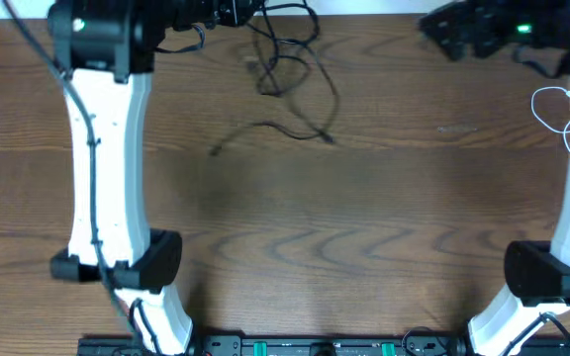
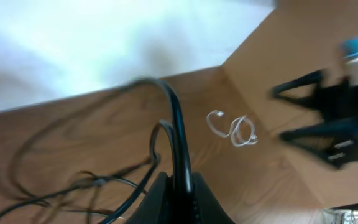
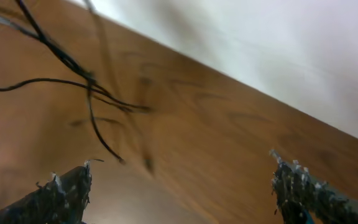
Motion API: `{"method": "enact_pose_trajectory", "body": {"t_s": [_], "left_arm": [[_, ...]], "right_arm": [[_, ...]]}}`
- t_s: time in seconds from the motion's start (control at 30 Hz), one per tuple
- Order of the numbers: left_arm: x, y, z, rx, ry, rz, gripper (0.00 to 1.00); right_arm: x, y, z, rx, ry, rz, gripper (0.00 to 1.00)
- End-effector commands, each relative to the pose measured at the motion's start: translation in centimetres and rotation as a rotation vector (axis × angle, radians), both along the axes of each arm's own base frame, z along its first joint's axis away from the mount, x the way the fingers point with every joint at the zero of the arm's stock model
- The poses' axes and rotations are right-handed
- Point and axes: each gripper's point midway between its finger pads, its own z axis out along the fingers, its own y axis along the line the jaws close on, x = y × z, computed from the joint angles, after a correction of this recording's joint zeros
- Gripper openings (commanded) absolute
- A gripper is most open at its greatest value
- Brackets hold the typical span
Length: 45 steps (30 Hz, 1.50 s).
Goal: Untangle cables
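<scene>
My left gripper (image 2: 178, 190) is shut on a black cable (image 2: 174, 124) that arches up from between its jaws. In the overhead view this gripper (image 1: 228, 12) is at the table's far edge, and a loose tangle of black cables (image 1: 287, 61) hangs and lies just to its right. One black strand (image 1: 275, 129) trails toward the table's middle. A white cable (image 1: 552, 109) lies coiled at the far right; it also shows in the left wrist view as the white cable (image 2: 235, 130). My right gripper (image 3: 182, 186) stands wide open and empty above bare wood, with the black cables (image 3: 73, 68) off to its upper left.
The wooden table (image 1: 364, 218) stretches toward the front. The two white arm links (image 1: 107, 168) stand at the left and right sides. A dark equipment strip (image 1: 315, 346) runs along the front edge. A pale wall lies beyond the far edge.
</scene>
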Motion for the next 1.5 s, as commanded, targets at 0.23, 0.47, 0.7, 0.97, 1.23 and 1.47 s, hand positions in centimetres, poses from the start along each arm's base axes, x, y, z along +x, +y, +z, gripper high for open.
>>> {"method": "enact_pose_trajectory", "body": {"t_s": [0.23, 0.47, 0.7, 0.97, 1.23, 1.47], "left_arm": [[-5.6, 0.2, 6.9, -0.082, -0.128, -0.027, 0.07], [-5.7, 0.1, 6.5, -0.073, -0.116, -0.032, 0.07], [-5.0, 0.1, 5.5, -0.058, -0.098, -0.028, 0.08], [-2.8, -0.4, 3.2, -0.027, -0.056, -0.019, 0.07], [-1.8, -1.4, 2.3, -0.03, -0.048, -0.042, 0.08], [-1.8, -1.7, 2.6, -0.033, -0.064, -0.049, 0.08]], "right_arm": [[-0.2, 10.7, -5.6, 0.144, 0.07, 0.385, 0.84], [-0.6, 13.9, -4.7, 0.161, 0.01, 0.45, 0.82], [-1.0, 14.9, -4.2, 0.188, 0.004, 0.474, 0.81], [-1.1, 15.3, -3.5, 0.219, -0.014, 0.5, 0.72], [-1.0, 15.5, -2.9, 0.23, -0.044, 0.514, 0.43], [-0.9, 15.5, -2.8, 0.229, -0.047, 0.514, 0.06]]}}
